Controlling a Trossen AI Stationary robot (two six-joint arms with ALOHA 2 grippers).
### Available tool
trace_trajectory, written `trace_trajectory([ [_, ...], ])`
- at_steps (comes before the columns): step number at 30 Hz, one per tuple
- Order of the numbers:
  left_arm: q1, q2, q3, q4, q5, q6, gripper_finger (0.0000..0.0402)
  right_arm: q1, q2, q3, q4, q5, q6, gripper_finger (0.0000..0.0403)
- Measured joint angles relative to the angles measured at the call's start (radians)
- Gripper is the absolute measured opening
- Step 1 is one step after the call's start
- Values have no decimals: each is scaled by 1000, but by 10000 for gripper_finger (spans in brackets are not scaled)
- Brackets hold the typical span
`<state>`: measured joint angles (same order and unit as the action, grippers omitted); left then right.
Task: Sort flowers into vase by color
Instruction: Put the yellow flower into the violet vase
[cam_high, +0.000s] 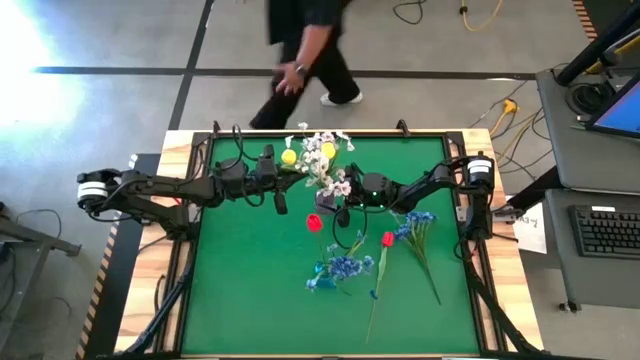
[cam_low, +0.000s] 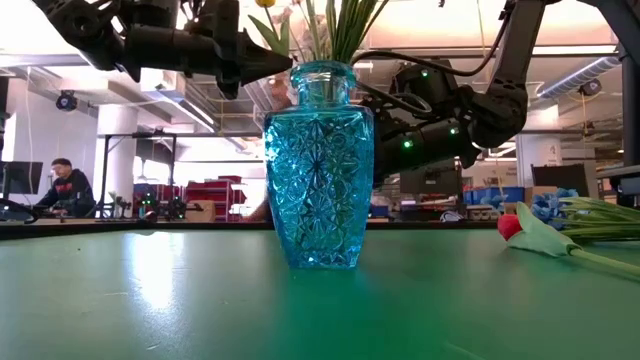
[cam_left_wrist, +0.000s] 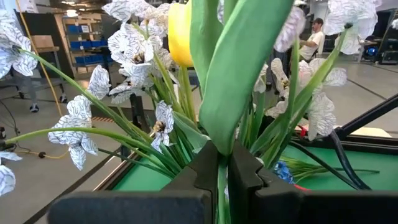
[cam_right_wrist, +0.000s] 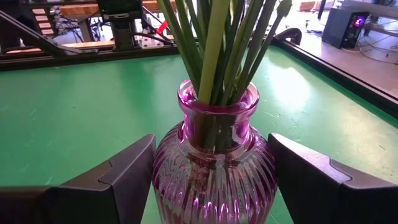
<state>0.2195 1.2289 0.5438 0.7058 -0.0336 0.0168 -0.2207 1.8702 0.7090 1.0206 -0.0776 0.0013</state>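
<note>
Green mat (cam_high: 250, 290) seen from above: a bunch of white sprays (cam_high: 322, 165) and two yellow tulips (cam_high: 289, 156) stands upright at the far middle, so part of the sorting looks done. A red tulip and a blue cluster near the centre already stand in the blue vase. Left to place: a second red tulip (cam_high: 387, 239) to their right with its long stem running toward the near edge, and another blue bunch (cam_high: 419, 219) further right. The left gripper (cam_high: 281, 182) reaches in from the left to the base of the standing bunch; the right gripper (cam_high: 345, 193) comes in from the right, close beside the same bunch. A person (cam_high: 305, 45) walks beyond the far edge.

Low view: a blue cut-glass vase (cam_low: 318, 165) stands in front with green stems rising from its neck. One red tulip (cam_low: 511, 226) and blue blooms (cam_low: 553, 205) lie flat on the right. Both arms hang above and behind the vase.

Left wrist view: the fingers (cam_left_wrist: 205, 168) are pinched shut on a broad green stem or leaf, judged to belong to the yellow tulip (cam_left_wrist: 180, 31) just above. White blossoms (cam_left_wrist: 134, 43) crowd all around. I take this as a placement under way, not yet released.

Right wrist view: a purple ribbed vase (cam_right_wrist: 214, 168) holding a sheaf of green stems (cam_right_wrist: 217, 43) sits between the two fingers (cam_right_wrist: 112, 174), which grip the glass on either side. Likely bracing it.
</note>
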Motion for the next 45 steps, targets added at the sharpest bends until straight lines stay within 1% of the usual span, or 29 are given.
trace_trajectory([
  [4, 0, -1, 0, 1, 0, 0, 2, 0, 0, 0, 0, 0, -2, 277],
  [8, 0, -1, 0, 2, 0, 0, 20, 0, 0, 0, 0, 0, -1, 280],
  [12, 0, -2, 0, -1, 0, 0, 53, 0, 0, 0, 0, 0, -2, 278],
  [21, 0, -3, 0, -28, 0, 0, 146, 0, 0, 0, 0, -1, -2, 282],
  [24, 0, -1, 0, -26, 8, 0, 165, 0, 0, 0, 0, -1, -2, 278],
  [26, 0, 9, 0, -11, 51, 0, 171, 0, 0, 0, 0, -1, -2, 278],
  [29, 0, 40, 0, 42, 74, 8, 173, 0, 0, 0, 0, -1, -2, 282],
  [33, 6, 89, 0, 105, 69, 8, 173, 0, 0, 0, 0, -1, -2, 280],
  [36, 8, 112, 0, 136, 69, 15, 164, 0, 0, 0, 0, -1, -2, 277],
  [39, 8, 117, 0, 140, 69, 25, 140, 0, 0, 0, 0, -1, -2, 280],
  [45, 8, 105, 0, 140, 69, 26, 66, 0, 0, 0, -2, -2, -3, 279],
])
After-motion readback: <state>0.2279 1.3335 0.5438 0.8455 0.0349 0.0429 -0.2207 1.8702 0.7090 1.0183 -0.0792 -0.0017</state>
